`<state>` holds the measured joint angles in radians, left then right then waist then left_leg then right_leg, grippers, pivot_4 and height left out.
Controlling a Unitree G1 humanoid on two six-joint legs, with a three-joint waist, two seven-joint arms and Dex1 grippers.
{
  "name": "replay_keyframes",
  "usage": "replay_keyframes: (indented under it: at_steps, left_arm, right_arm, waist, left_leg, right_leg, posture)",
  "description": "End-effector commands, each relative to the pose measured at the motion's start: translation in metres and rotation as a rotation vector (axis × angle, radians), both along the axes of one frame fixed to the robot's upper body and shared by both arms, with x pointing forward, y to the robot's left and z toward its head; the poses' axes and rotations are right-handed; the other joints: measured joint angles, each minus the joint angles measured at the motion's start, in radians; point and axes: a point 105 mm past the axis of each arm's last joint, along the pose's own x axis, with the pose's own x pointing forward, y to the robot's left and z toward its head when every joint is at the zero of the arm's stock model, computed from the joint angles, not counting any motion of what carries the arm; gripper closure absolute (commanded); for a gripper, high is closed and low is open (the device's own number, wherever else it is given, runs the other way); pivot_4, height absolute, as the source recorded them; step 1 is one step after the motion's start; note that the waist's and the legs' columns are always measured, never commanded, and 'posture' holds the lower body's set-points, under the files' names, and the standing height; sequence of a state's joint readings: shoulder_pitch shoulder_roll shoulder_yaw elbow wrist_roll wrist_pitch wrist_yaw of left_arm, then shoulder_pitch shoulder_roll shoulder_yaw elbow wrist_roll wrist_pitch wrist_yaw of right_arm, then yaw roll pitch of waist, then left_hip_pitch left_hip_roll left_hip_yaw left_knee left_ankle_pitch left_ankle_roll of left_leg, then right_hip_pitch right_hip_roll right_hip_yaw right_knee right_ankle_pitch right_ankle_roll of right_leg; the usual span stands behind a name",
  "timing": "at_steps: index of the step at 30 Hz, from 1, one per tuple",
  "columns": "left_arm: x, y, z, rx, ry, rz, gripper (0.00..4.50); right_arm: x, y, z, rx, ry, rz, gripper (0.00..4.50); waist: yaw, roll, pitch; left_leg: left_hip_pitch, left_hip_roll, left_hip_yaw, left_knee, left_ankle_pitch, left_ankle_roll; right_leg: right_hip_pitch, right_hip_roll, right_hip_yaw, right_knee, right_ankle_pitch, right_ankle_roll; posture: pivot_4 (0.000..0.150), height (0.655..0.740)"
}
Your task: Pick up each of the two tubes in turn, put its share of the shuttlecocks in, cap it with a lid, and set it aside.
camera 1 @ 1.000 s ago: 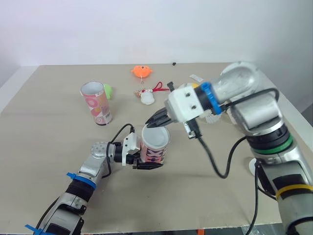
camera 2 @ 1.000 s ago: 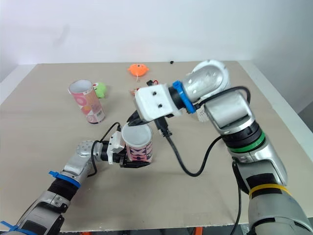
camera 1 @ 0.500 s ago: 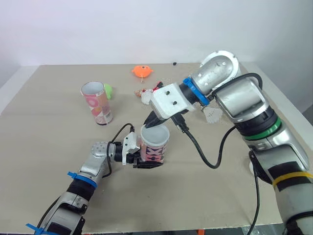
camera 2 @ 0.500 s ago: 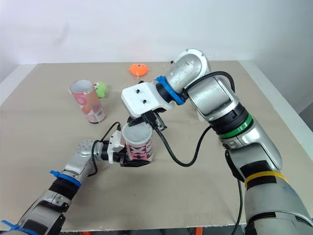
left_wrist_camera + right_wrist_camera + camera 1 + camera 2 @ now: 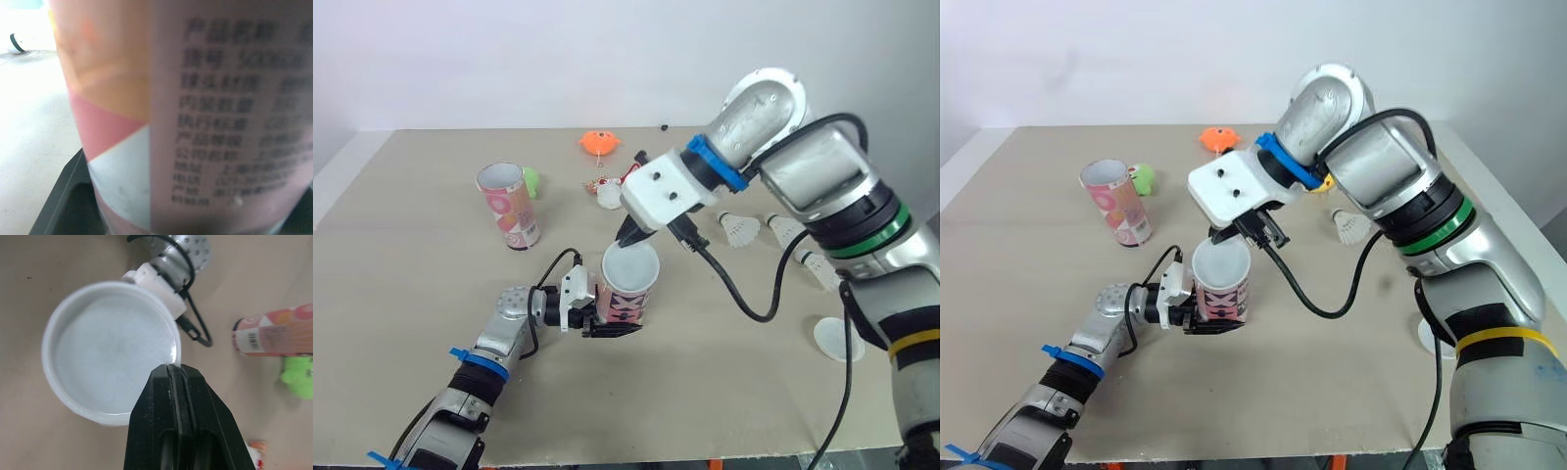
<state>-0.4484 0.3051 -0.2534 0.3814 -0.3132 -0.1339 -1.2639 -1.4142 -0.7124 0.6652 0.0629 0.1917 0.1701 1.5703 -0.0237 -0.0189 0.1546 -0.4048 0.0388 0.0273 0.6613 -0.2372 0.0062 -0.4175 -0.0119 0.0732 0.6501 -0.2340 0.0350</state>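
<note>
Nearest the camera, the left gripper (image 5: 612,327) is clamped round the lower part of the pink tube (image 5: 626,299), holding it upright just above the table (image 5: 431,323). Same grip as a second ago, though the tube looks nudged a bit to the right.

The white lid (image 5: 630,264) is sitting on the tube's mouth. What's changed is the right gripper (image 5: 628,236): a second ago it was already above the tube, and now the wrist has turned and shifted a little sideways, so the pinched-together fingers touch the lid's far rim. Can't tell if they're actually nipping the rim or just pressing on it.

My read is that this tube is basically capped and only needs setting aside.

With the arm shifted, the shuttlecocks (image 5: 737,230) behind it are uncovered, and a spare lid (image 5: 838,339) lies off to the right. Further back the second tube (image 5: 508,206) stands open, so that half isn't started.
</note>
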Motion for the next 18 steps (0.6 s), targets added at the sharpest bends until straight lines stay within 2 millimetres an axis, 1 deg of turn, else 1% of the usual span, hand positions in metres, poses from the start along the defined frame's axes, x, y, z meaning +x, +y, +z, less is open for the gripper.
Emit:
replay_keyframes:
  at_steps: [1, 3, 7, 13, 18]
  left_arm:
    - [0.001, 0.009, -0.029, 0.087, 0.092, 0.059, 1.51]
    - [0.001, 0.009, -0.03, 0.086, 0.093, 0.057, 1.51]
    - [-0.001, 0.01, -0.031, 0.089, 0.097, 0.057, 1.51]
    - [0.001, 0.011, -0.029, 0.09, 0.092, 0.06, 1.51]
    - [0.001, 0.013, -0.028, 0.092, 0.09, 0.063, 1.51]
  right_arm:
    - [-0.005, 0.0, -0.001, -0.051, -0.016, 0.032, 4.39]
    - [-0.002, 0.002, -0.006, -0.051, -0.028, 0.028, 4.39]
    - [0.0, 0.008, -0.007, -0.019, -0.039, 0.028, 4.39]
    - [-0.003, 0.016, -0.006, 0.013, -0.036, 0.048, 4.39]
    - [-0.008, 0.021, 0.0, 0.064, -0.005, 0.062, 4.39]
  waist:
    - [0.0, 0.0, 0.0]
    - [0.0, 0.0, 0.0]
    - [0.0, 0.0, 0.0]
    - [0.0, 0.0, 0.0]
    - [0.0, 0.0, 0.0]
  left_leg:
    - [0.0, 0.0, 0.0, 0.0, 0.0, 0.0]
    - [0.0, 0.0, 0.0, 0.0, 0.0, 0.0]
    - [0.0, 0.0, 0.0, 0.0, 0.0, 0.0]
    - [0.0, 0.0, 0.0, 0.0, 0.0, 0.0]
    - [0.0, 0.0, 0.0, 0.0, 0.0, 0.0]
  right_leg:
    - [0.0, 0.0, 0.0, 0.0, 0.0, 0.0]
    - [0.0, 0.0, 0.0, 0.0, 0.0, 0.0]
    - [0.0, 0.0, 0.0, 0.0, 0.001, 0.0]
    - [0.0, 0.001, 0.0, 0.0, 0.001, 0.0]
    - [0.0, 0.001, 0.0, 0.0, 0.001, 0.0]
  posture:
    - [0.15, 0.74]
    - [0.15, 0.74]
    - [0.15, 0.74]
    - [0.15, 0.74]
    - [0.15, 0.74]
